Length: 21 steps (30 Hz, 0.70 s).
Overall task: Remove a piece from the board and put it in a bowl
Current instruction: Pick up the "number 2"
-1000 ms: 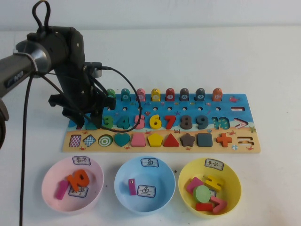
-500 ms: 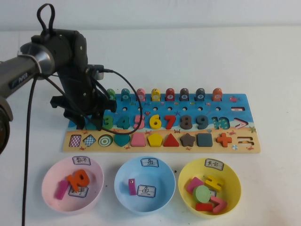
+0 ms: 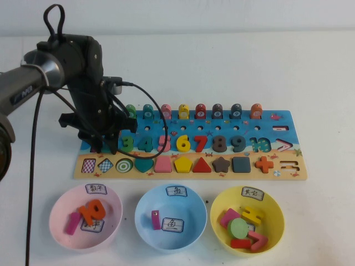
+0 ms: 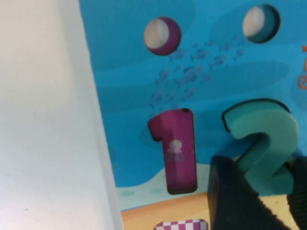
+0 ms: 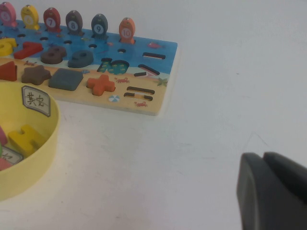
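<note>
Left gripper (image 4: 261,191) fingers straddle the 2 (image 4: 261,143) on the board (image 3: 277,119), visible only in wrist view. Right gripper (image 5: 273,191) looks closed, parked off the board.

You have one board (image 3: 288,124) on the table (image 3: 310,66). Eight pegs (image 3: 201,111) show in its row, all on the far side of the left tool (image 3: 105,145) from the board's near end. Ten numerals: two under that tool, the magenta "1" (image 4: 178,153) and the teal "2" (image 4: 261,143), and eight beyond it. Seven shape pieces (image 3: 202,165) sit in the sandy row. Three bowls: pink bowl (image 3: 58,219) nearest the tool, blue bowl (image 3: 143,221), yellow bowl (image 3: 277,219) farthest. Each carries two labels, six in all. The blue bowl holds one piece. You have two tools, counting the right tool (image 5: 273,191).
</note>
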Motion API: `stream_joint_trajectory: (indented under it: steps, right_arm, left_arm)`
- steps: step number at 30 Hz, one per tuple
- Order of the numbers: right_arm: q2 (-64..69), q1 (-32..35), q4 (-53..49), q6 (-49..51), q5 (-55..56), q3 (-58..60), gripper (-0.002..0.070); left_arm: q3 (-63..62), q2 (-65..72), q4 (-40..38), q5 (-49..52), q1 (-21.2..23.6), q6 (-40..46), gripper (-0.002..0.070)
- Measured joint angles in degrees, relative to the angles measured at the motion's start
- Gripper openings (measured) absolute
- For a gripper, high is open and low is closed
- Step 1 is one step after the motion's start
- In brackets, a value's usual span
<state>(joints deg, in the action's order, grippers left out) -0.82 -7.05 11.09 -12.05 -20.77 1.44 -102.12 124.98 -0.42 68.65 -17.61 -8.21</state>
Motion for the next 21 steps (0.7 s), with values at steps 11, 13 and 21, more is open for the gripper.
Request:
stream_joint_trajectory:
  steps: [11, 13, 21]
  right_arm:
    - [0.0, 0.0, 0.0, 0.0, 0.0, 0.0, -0.0018]
    - [0.0, 0.0, 0.0, 0.0, 0.0, 0.0, -0.0018]
    - [0.0, 0.0, 0.04, 0.0, 0.0, 0.0, -0.0018]
  left_arm:
    - [0.0, -0.75, -0.35, 0.4, 0.0, -0.1, 0.0211]
    - [0.0, -1.32, -0.63, 0.62, 0.0, -0.1, 0.021]
    - [0.0, -3.59, -0.63, 0.84, 0.0, 0.01, 0.021]
